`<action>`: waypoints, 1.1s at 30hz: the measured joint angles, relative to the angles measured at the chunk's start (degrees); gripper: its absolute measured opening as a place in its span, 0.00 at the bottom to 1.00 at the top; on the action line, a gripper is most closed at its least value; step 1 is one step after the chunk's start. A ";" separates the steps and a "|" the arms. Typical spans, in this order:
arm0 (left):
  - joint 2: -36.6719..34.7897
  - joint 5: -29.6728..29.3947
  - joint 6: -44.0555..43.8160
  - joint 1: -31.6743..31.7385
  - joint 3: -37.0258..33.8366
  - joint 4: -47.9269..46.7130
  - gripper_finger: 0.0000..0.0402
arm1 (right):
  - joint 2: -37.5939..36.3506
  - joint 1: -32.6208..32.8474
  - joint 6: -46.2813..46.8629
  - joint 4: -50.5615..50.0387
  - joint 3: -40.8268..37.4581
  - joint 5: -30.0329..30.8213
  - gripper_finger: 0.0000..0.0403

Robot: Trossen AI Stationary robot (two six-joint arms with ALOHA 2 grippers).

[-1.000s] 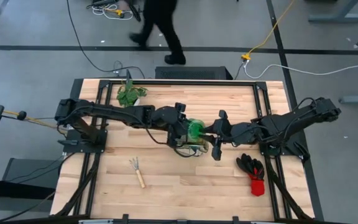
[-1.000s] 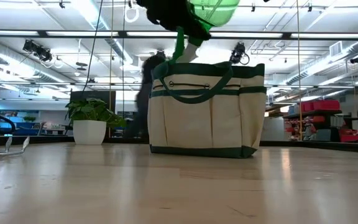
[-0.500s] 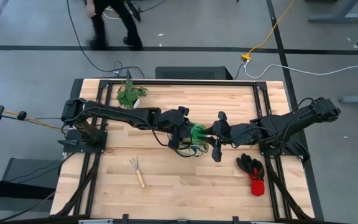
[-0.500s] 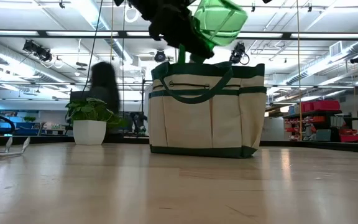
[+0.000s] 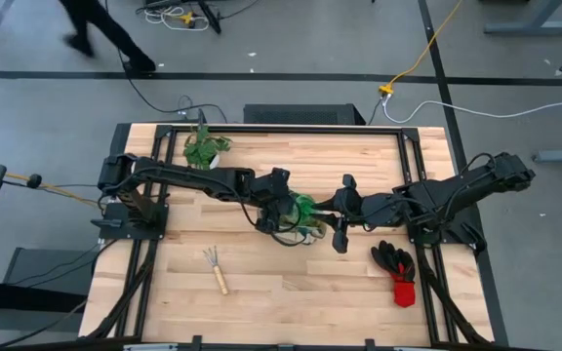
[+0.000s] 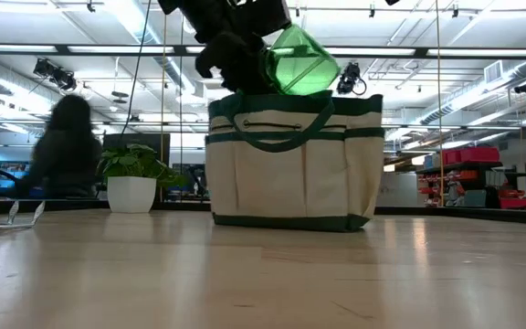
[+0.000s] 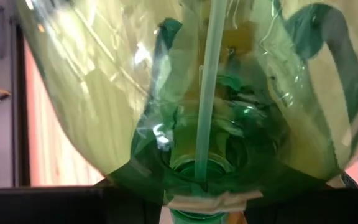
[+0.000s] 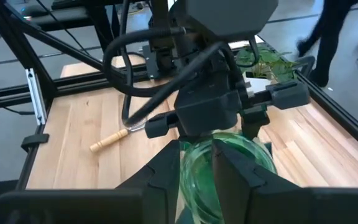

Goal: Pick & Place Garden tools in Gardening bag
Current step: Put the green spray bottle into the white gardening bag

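Two arms meet over the middle of the table [image 5: 261,273], right above the cream bag [image 6: 290,164] with green trim. The left gripper [image 5: 289,207] pinches a clear green bottle [image 6: 298,62], tilted, just over the bag's open top; through the left wrist camera the bottle fills the view. The right gripper [image 5: 332,203] sits close beside it, its fingers [image 8: 166,171] a little apart above the bottle, not gripping it. A wooden-handled rake [image 5: 216,269] lies on the near boards; black-and-red gloves [image 5: 398,265] lie by the right arm's base. A potted plant [image 5: 203,148] stands at the far edge.
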 joint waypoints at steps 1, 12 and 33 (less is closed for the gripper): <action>-0.02 -0.05 -0.08 0.00 0.00 -0.90 0.41 | 0.00 0.00 0.00 0.00 0.00 0.00 0.23; -0.03 -1.21 -3.09 -0.02 -0.31 -6.57 0.41 | -0.02 0.00 0.00 -0.02 0.00 0.00 0.23; -0.03 0.12 -4.56 -0.02 -0.37 -9.98 0.41 | -0.04 0.02 -0.02 -0.04 0.00 0.02 0.23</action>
